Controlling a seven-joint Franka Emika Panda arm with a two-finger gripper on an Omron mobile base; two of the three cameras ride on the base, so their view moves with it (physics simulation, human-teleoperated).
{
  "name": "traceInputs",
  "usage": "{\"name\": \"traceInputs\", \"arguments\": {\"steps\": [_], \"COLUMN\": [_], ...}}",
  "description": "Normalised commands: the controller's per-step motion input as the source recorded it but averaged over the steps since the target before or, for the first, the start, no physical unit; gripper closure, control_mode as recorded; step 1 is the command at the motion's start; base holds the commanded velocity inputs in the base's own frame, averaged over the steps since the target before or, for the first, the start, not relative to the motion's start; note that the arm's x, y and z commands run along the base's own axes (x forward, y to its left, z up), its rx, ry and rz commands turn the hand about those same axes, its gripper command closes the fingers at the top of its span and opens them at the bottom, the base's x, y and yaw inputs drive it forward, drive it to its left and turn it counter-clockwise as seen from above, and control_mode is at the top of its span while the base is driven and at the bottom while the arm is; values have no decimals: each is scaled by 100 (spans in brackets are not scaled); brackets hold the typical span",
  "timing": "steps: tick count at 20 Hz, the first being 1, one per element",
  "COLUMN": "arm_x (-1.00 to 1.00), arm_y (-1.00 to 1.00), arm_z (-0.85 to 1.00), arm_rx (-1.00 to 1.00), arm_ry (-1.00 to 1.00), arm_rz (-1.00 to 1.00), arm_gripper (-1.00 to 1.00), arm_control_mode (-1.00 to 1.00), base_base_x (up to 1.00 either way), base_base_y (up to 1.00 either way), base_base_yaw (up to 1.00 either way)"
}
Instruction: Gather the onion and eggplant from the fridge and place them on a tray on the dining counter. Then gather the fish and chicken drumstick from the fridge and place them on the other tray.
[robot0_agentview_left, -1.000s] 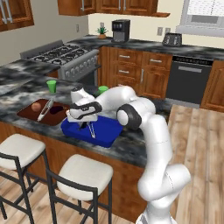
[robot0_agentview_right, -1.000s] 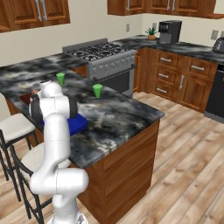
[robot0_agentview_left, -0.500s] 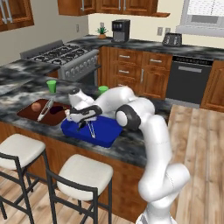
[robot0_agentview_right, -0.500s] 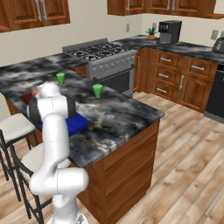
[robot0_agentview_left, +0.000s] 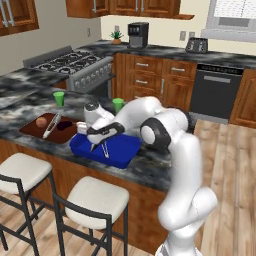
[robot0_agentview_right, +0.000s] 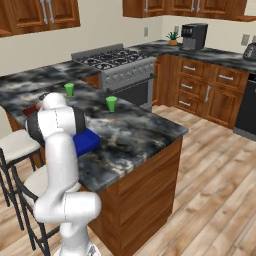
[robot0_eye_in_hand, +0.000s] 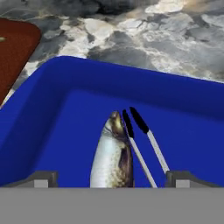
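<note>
A silvery, brown-backed fish (robot0_eye_in_hand: 111, 153) lies crosswise in the blue tray (robot0_eye_in_hand: 52, 113), with two thin pale, dark-tipped rods beside it. My gripper (robot0_eye_in_hand: 111, 177) hovers just over it, open, its fingertips (robot0_eye_in_hand: 43, 177) standing wide of the fish on either side. From the left base, the gripper (robot0_agentview_left: 100, 136) hangs over the blue tray (robot0_agentview_left: 122, 152) on the dining counter. To its left, the brown tray (robot0_agentview_left: 30, 132) holds the round onion (robot0_agentview_left: 41, 121), a dark eggplant (robot0_agentview_left: 65, 125) and a long silvery thing.
Two green cups (robot0_agentview_left: 59, 98) (robot0_agentview_left: 118, 104) stand on the counter behind the trays. Two white stools (robot0_agentview_left: 22, 167) (robot0_agentview_left: 97, 200) sit below the counter's front edge. The stove (robot0_agentview_left: 70, 60) is at the back left. My arm hides most of the blue tray (robot0_agentview_right: 89, 141) from the right.
The hand has sunk a little toward the blue tray. The trays and cups have not moved.
</note>
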Motion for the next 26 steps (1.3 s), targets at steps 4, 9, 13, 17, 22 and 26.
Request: {"name": "traceInputs", "arguments": {"steps": [4,9,13,17,22,26], "arm_x": [-87,-100,-100,-100,-100,-100], "arm_y": [-59,-73,-70,-67,-61,-49], "arm_z": [53,39,72,41,29,27], "arm_rx": [27,14,8,0,0,0], "arm_ry": [-1,0,-1,0,1,6], "arm_rz": [0,-4,0,-4,-9,-12], "arm_gripper": [-100,-100,-100,-100,-100,-100], "arm_control_mode": [-100,-100,-100,-100,-100,-100], "base_base_x": [0,0,0,0,0,0], "base_base_y": [0,0,0,0,0,0], "base_base_yaw": [0,0,0,0,0,0]}}
